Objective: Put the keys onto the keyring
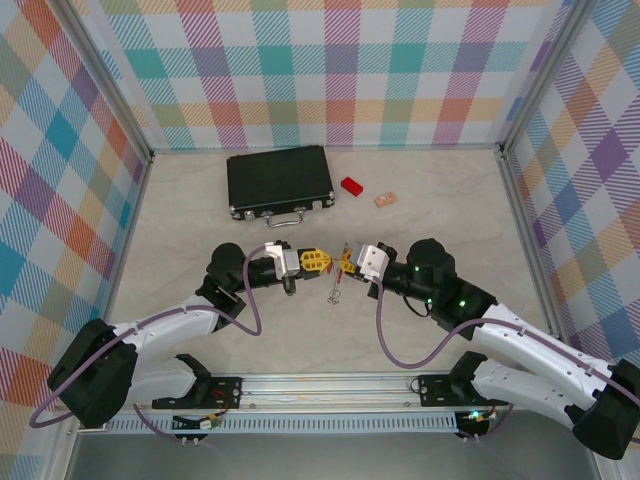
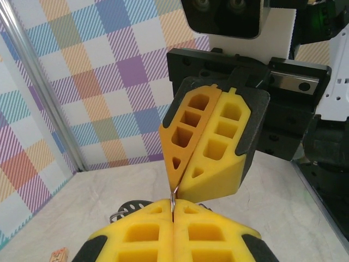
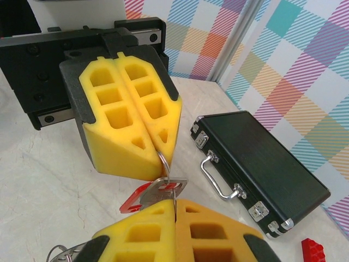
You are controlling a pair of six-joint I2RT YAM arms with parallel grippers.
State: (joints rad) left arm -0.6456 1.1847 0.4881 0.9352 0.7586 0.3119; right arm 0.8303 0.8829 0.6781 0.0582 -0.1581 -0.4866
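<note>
Left gripper [image 3: 163,155]: I log both pads plain yellow. Right gripper [image 3: 174,217]: 1 pad yellow, 1 orange, black backing. Between the 2 claws: key [image 3: 140,198] with red head and silver blade; keyring [image 3: 162,160] silver wire. Beside my right claw: case [image 3: 272,174] black, silver trim. Table [image 3: 43,185] cream, marbled. Walls [image 3: 305,65] pastel plaid.

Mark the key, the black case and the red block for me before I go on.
key [image 3: 165,187]: right wrist view, silver metal part between the fingertips.
black case [image 1: 278,178]: top external view, middle of the lid.
red block [image 1: 351,186]: top external view, its top face.
</note>
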